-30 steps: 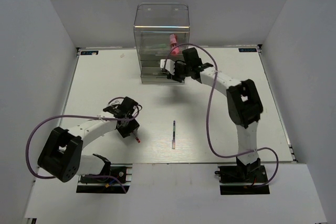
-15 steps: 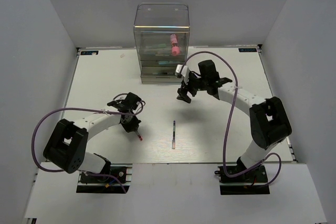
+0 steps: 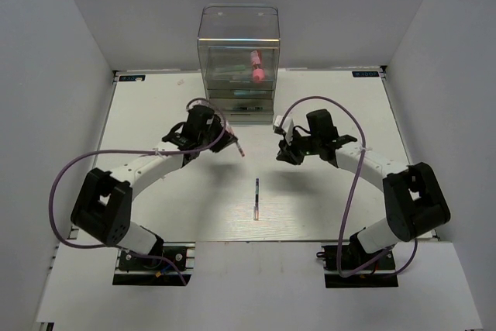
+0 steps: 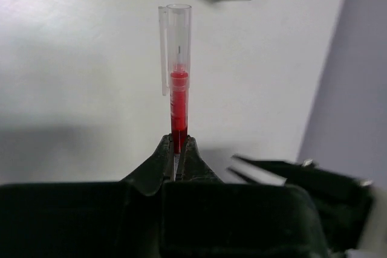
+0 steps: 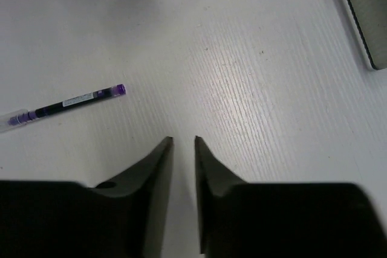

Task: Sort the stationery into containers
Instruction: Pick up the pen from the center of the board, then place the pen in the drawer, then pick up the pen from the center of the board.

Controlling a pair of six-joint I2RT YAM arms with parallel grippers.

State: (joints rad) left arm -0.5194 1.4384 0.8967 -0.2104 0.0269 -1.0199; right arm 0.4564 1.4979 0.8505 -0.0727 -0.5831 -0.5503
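Both arms have moved in the last second. The left one has swung up from the near left of the table towards the drawer box, carrying the red pen with it, and the right one has drawn back from the box front to the open table on the right.

The left gripper point(image 4: 177, 149) is clamped tight on the red pen point(image 4: 179, 89). Its two fingers pinch the middle of the barrel, and the front part of the pen sticks straight out ahead of them, ending in a clear cap with a clip on its left side. From above, the left gripper point(image 3: 223, 142) sits just in front of the drawer box point(image 3: 238, 36), a little left of its middle, and the red pen point(image 3: 239, 149) points away to the right.

The right gripper point(image 5: 183, 143) holds nothing. Its fingers stand a slim gap apart over the bare table point(image 5: 254, 89). The dark pen point(image 5: 66, 104) lies flat on the table up and to the left of those fingers in the wrist view, clear of them. From above, the right gripper point(image 3: 285, 153) hovers to the right of the box front, and the dark pen point(image 3: 256, 198) lies nearer the arms, between the two grippers.

A pink tube point(image 3: 255, 66) shows through the clear wall in the upper part of the box.
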